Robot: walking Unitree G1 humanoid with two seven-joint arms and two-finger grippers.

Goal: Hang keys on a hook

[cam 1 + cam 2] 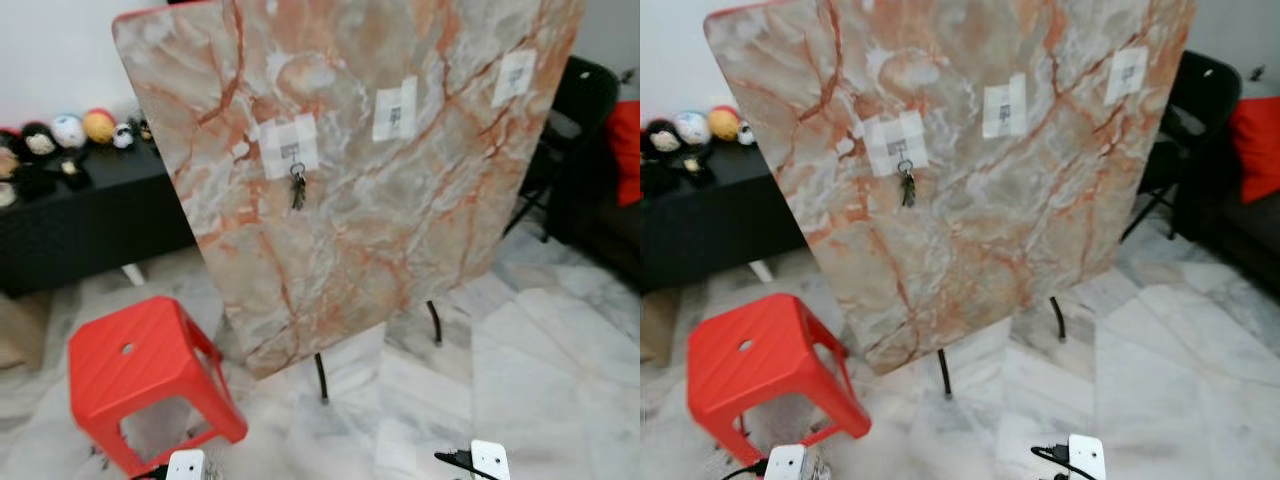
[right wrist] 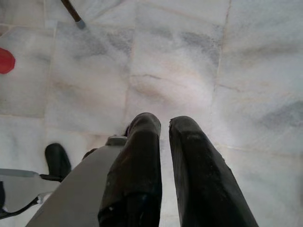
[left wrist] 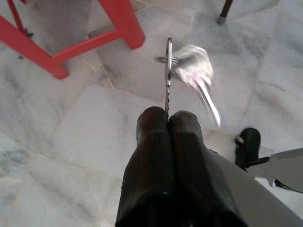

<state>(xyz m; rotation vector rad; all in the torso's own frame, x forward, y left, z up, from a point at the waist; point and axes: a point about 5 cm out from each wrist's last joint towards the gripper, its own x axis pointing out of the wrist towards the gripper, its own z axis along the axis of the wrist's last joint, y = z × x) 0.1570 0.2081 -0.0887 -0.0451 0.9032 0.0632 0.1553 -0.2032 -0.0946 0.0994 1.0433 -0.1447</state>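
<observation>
A tilted marble-patterned board (image 1: 400, 220) stands in front of me with three white tape patches, each with a small hook: left (image 1: 288, 146), middle (image 1: 395, 108), right (image 1: 514, 77). A bunch of keys (image 1: 298, 188) hangs from the left hook. My left gripper (image 3: 167, 116) hangs low over the floor, shut on the blade of a key on a metal ring (image 3: 168, 71); blurred silver keys (image 3: 196, 75) dangle from the ring. My right gripper (image 2: 164, 122) also hangs low over the floor tiles, its fingers slightly apart with nothing between them.
A red plastic stool (image 1: 140, 370) stands at the lower left, close to the board's thin black legs (image 1: 321, 378). A black bench (image 1: 90, 225) with stuffed toys runs along the left wall. A black chair (image 1: 575, 110) and a red cushion (image 1: 627, 150) are at the right.
</observation>
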